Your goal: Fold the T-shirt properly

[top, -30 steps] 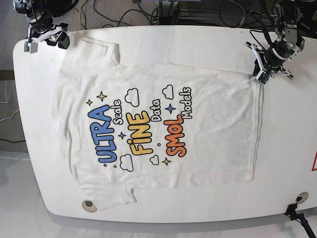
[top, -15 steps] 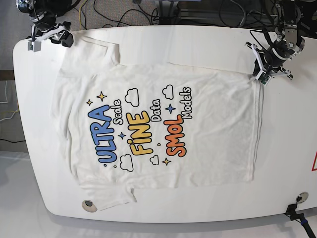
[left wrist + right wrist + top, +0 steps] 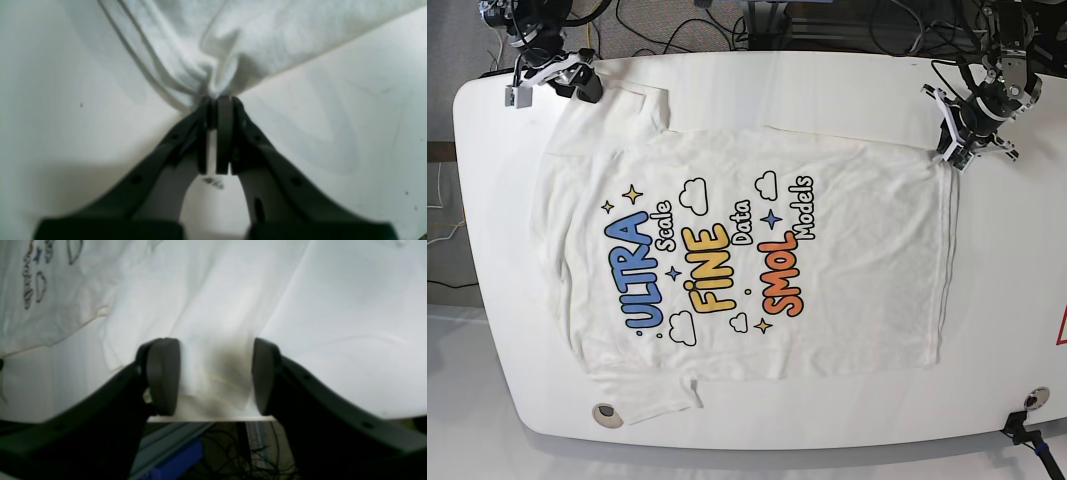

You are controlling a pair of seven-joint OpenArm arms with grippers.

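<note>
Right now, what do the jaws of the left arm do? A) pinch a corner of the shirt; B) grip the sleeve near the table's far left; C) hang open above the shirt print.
A: the left gripper has its jaws closed on a gathered corner of the shirt.

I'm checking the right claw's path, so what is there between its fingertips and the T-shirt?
In the right wrist view, nothing shows between the open claw and the T-shirt's sleeve behind it.

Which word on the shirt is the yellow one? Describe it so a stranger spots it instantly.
On the white tabletop lies a white T-shirt with a colourful print. Its middle big word, yellow "FINE", runs sideways, between blue "ULTRA" and orange "SMOL"; only it is yellow among the three.
</note>
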